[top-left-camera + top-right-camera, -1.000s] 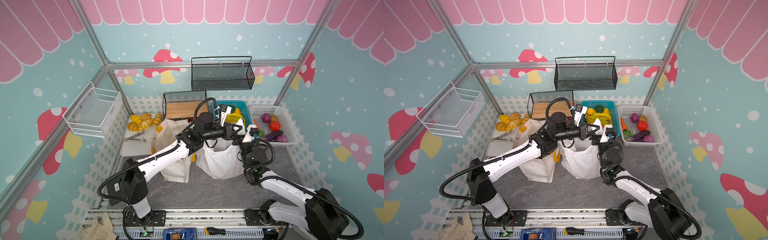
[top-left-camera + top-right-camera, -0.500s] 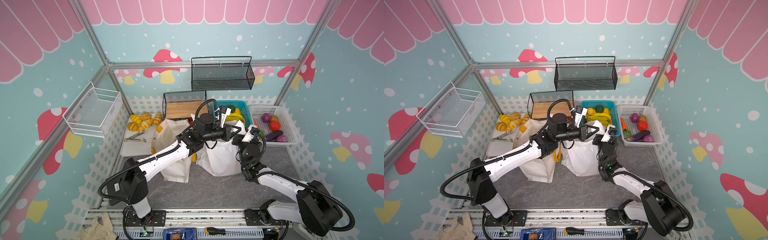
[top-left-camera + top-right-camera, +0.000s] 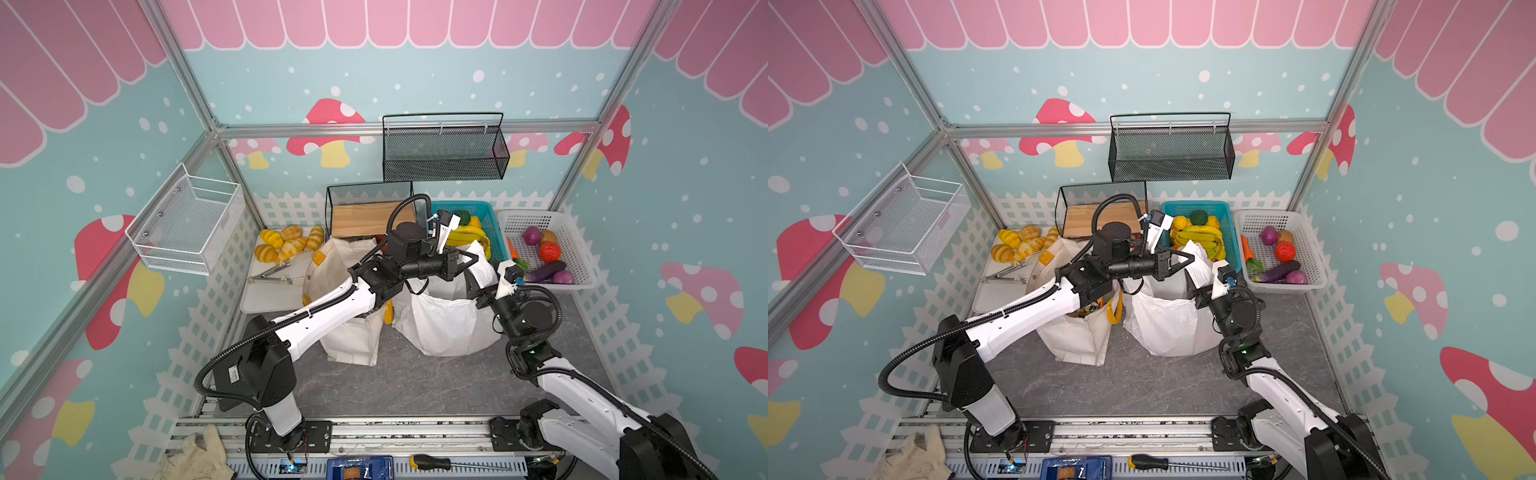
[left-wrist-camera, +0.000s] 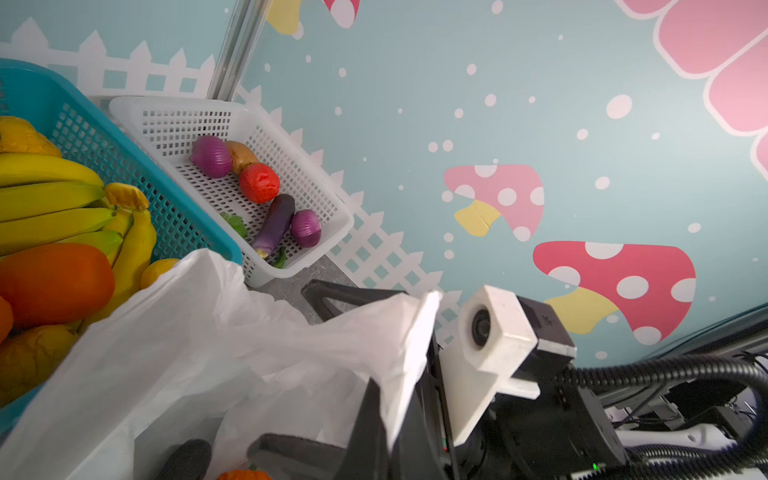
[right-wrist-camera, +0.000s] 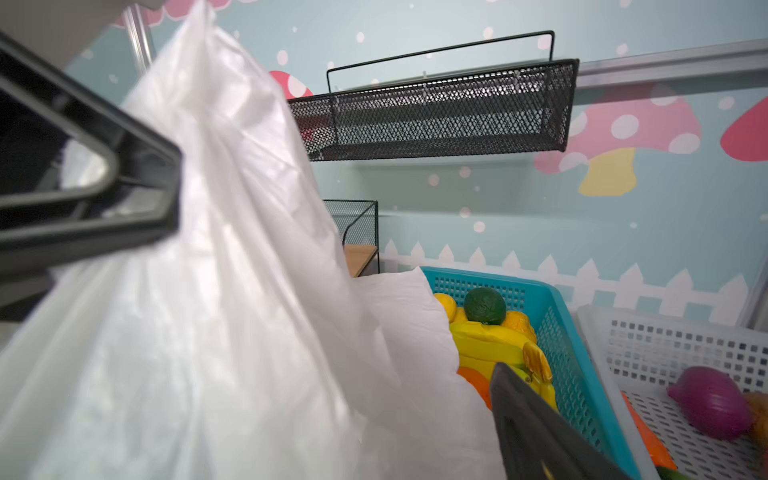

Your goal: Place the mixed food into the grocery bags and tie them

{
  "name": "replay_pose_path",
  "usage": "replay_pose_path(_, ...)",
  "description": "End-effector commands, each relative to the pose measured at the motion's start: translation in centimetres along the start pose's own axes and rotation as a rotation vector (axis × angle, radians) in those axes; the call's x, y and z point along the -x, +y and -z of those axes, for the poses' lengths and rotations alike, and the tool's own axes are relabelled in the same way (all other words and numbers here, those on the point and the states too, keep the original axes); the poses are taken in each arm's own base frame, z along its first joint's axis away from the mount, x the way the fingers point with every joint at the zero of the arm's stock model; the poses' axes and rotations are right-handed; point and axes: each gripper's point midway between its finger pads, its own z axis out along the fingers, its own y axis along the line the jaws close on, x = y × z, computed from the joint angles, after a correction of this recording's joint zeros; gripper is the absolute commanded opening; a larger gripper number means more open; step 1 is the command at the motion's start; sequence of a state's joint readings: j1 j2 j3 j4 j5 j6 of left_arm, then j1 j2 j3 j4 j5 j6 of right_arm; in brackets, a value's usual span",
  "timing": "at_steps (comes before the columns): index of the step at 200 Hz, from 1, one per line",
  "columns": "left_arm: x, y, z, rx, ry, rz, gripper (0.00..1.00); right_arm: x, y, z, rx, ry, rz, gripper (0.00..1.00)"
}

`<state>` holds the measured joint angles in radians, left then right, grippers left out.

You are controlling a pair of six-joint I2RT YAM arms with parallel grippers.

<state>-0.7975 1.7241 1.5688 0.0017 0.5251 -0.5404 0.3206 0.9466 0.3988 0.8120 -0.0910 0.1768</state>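
In both top views a white plastic bag (image 3: 444,328) (image 3: 1163,328) stands on the grey table (image 3: 415,382), just beside a cream canvas tote (image 3: 353,345). The left pincer (image 3: 473,260) reaches across, jaws together on the bag's raised handle. The right pincer (image 3: 474,286) sits at the bag's rim, close under it. A purple eggplant (image 3: 544,270) lies in the white basket (image 3: 582,257), right of the bag.

Left wrist view: the right pincer's jaws stand apart, with bag plastic draped across them and one black finger (image 4: 345,296) showing above it.

Right wrist view: the left pincer's dark tip pinches the plastic, and bananas (image 5: 490,345) fill a blue basket (image 5: 561,332) behind.
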Motion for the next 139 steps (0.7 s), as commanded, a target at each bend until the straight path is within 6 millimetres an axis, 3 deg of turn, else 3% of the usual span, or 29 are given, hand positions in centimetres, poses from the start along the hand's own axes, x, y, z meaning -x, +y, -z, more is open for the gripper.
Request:
replay_pose_path(1,1.6,-1.3,0.8,-0.029,-0.018,-0.063,0.0,0.4,2.9,0.6,0.225,0.035,0.093,0.91)
replay_pose_path(69,1.2,-1.8,0.8,-0.062,0.018,-0.08,0.0,3.1,5.2,-0.5,0.454,0.03,0.106,0.97)
replay_pose_path(139,0.8,-2.0,1.0,-0.08,0.058,-0.117,0.0,5.4,4.1,0.8,0.521,0.047,0.094,0.98)
